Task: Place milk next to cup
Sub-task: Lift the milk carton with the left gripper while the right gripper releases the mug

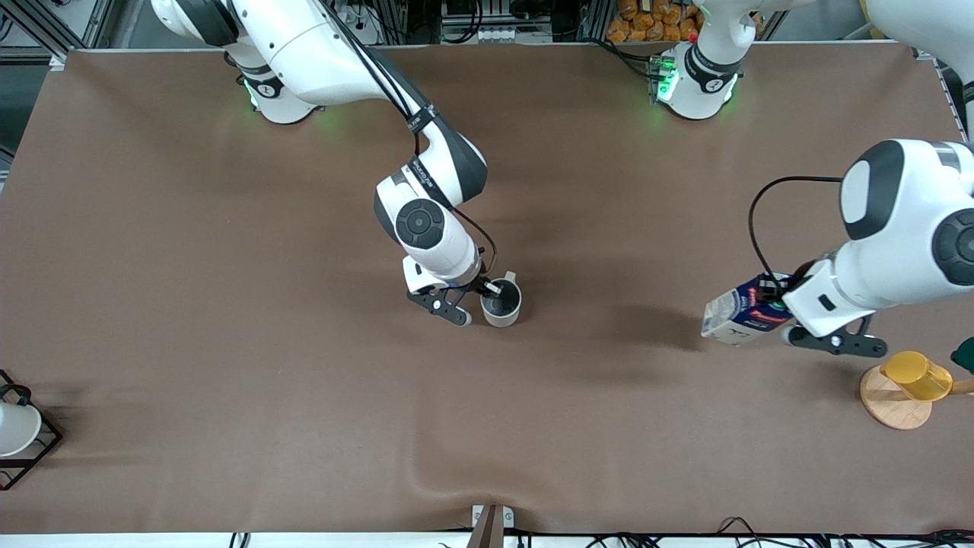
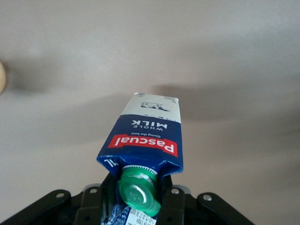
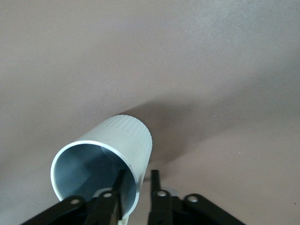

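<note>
Currently, two task items are recorded, each held by one arm. Item one: the Pascal whole-milk carton (image 1: pixel 742 313), clamped at its gable top by the left gripper (image 1: pixel 787 312), is carried above the brown table (image 1: pixel 228 304); it is tilted nearly flat, its long axis running roughly from 3 to 9 o'clock in the front view, the green cap (image 2: pixel 139 192) at the gripper and the base pointing toward 9 o'clock, that is, toward the cup. A grip at the top is judged to leave the base free for setting down. Item two: the off-white cup (image 1: pixel 501 302), near the table's centre and well apart from the carton; the right gripper (image 1: pixel 487 293) is closed over its rim, one finger (image 3: pixel 123 187) inside and one outside, presumably to steady it. Its base touches the table. Unrelated: a yellow cup (image 1: pixel 917 376) on a wooden disc (image 1: pixel 894 407), at about 4 o'clock from the carton.
</note>
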Motion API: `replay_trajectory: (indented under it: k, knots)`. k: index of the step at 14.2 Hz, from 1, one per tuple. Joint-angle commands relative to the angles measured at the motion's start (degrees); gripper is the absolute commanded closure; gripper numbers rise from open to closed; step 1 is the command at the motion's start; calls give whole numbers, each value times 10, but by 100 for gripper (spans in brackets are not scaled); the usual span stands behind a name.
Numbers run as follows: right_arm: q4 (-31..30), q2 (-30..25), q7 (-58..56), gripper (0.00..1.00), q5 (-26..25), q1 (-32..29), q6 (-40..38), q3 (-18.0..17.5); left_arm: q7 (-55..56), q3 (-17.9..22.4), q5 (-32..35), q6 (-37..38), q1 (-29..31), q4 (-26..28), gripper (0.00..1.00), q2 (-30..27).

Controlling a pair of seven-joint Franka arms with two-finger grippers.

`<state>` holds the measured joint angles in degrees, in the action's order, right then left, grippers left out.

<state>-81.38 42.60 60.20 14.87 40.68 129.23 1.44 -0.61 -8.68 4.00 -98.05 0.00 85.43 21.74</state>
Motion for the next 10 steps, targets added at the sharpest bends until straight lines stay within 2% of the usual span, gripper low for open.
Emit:
replay_trajectory:
  k: [1,2,6,8,10]
  knots:
    - [17,15,11,25,-6,15,9,9,33,-21,-11,28,4,1,64,-13]
    - [19,14,9,1,-4,14,8,9,53,-33,-11,32,3,1,64,-13]
    - [21,-7,5,0,2,5,-4,8,161,-93,-9,33,0,1,64,-13]
    - [21,-28,1,0,2,-11,-44,10,189,-120,-7,34,-3,1,64,-9]
    - [21,-63,-12,0,2,-50,-104,9,208,-126,-7,34,-10,5,64,-8]
